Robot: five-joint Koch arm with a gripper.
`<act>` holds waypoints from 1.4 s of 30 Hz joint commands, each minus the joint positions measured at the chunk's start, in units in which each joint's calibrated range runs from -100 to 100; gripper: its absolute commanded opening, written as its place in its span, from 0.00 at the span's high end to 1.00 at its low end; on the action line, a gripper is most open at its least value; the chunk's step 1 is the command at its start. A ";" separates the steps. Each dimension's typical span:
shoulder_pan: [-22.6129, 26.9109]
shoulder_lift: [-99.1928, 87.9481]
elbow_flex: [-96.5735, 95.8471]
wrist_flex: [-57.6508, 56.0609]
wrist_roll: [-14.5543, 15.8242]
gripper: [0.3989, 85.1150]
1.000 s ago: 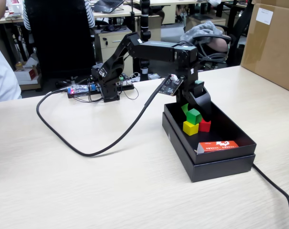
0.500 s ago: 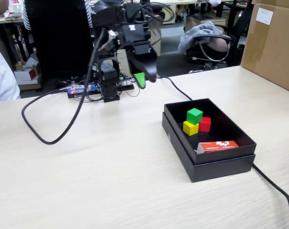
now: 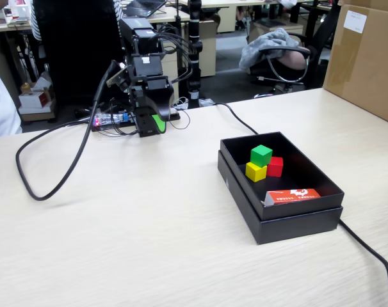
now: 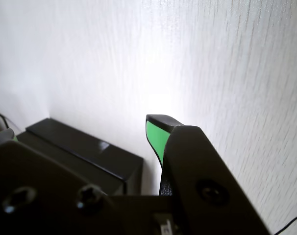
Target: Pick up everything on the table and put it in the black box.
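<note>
The three cubes sit together inside the black box (image 3: 280, 220), toward its far-left part in the fixed view. The green cube (image 3: 261, 155) rides on top, resting on the yellow cube (image 3: 255, 171) at its 7 o'clock and the red cube (image 3: 274, 166) at its 4 o'clock; yellow and red touch each other. At about 5 o'clock from the cluster, against the box's near wall, lies a flat red-and-white packet (image 3: 293, 196), apart from the cubes.

The box stands on the pale wood-grain table (image 3: 130, 236), right of centre. A black cable (image 3: 367, 246) runs from behind the box's near-right corner toward 5 o'clock; another black cable (image 3: 239, 118) leads away from the box's far corner toward 11 o'clock. A large brown cardboard box (image 3: 367, 61) stands at the table's far-right edge, at about 1 o'clock from the black box.

The gripper (image 3: 152, 128) is well apart from the box, at about 10 o'clock from it, folded down near the arm's base at the table's far edge, holding nothing. In the wrist view only one green-lined fingertip (image 4: 156, 134) shows clearly over bare tabletop, so whether the jaws are together or apart cannot be told. A looping black cable (image 3: 53, 185) lies on the table at 8 o'clock from the arm.
</note>
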 commanded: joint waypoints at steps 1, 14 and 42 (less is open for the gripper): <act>-0.49 -6.63 -3.35 6.81 0.05 0.39; -1.07 -7.90 -25.74 22.10 -0.59 0.33; -1.51 -7.78 -49.31 43.61 -3.52 0.42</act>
